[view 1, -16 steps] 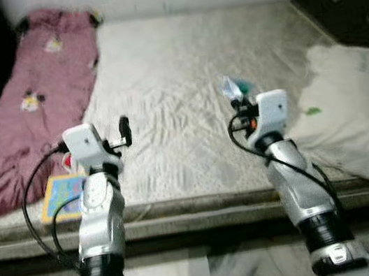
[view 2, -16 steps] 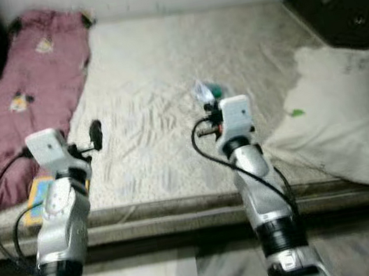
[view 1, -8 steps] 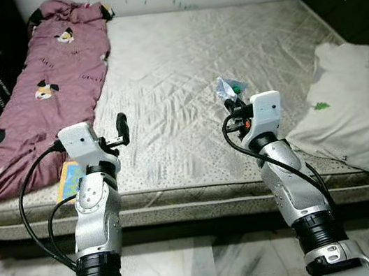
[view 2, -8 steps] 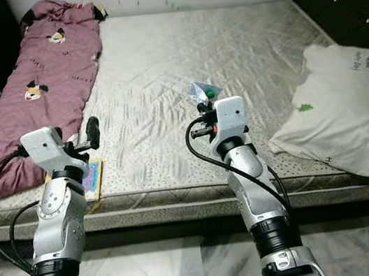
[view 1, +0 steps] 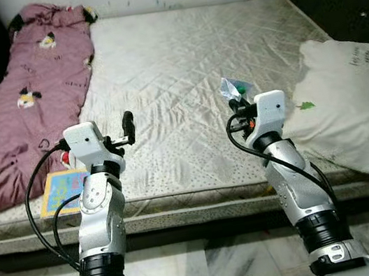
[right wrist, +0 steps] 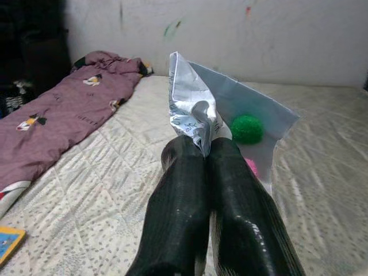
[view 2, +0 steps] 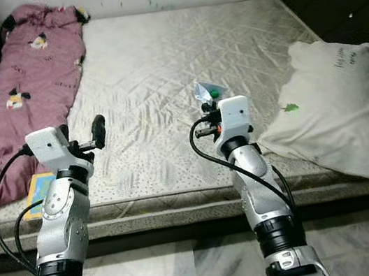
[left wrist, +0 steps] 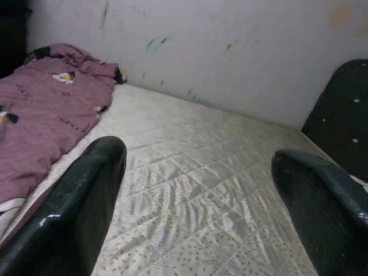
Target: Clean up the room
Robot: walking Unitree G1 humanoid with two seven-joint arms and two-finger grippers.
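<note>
Right hand [right wrist: 204,158]: both fingers pressed together, pinching the crumpled top edge of a clear plastic bag [right wrist: 230,123]. It is raised over the middle of the mattress [view 1: 179,61], near its front half, with the bag sticking up past the fingertips.

Left hand [left wrist: 195,190]: fingers spread wide, nothing between them, held above the near left part of the mattress.

View differences:
- Right wrist view shows the bag contents: one green fuzzy ball [right wrist: 247,129] and a bit of something pink [right wrist: 250,167] below it. In the head views the bag is just a small clear shape with a green spot.
- Right wrist view also catches a corner of the book [right wrist: 8,241] at the frame edge.
- Left wrist view shows the wall [left wrist: 230,52] with paint marks and the bed's dark headboard [left wrist: 339,115] far right.
- Head views give the layout: maroon blanket [view 1: 28,93] with cartoon prints along the left side of the mattress, white pillow [view 1: 349,103] on the right edge, colourful book [view 1: 62,190] at the near left edge, beside the blanket edge and partly behind the left arm. Tiled floor [view 1: 214,274] in front.

Counts: one bag, one green ball, one pillow, one blanket, one book, two arms.
</note>
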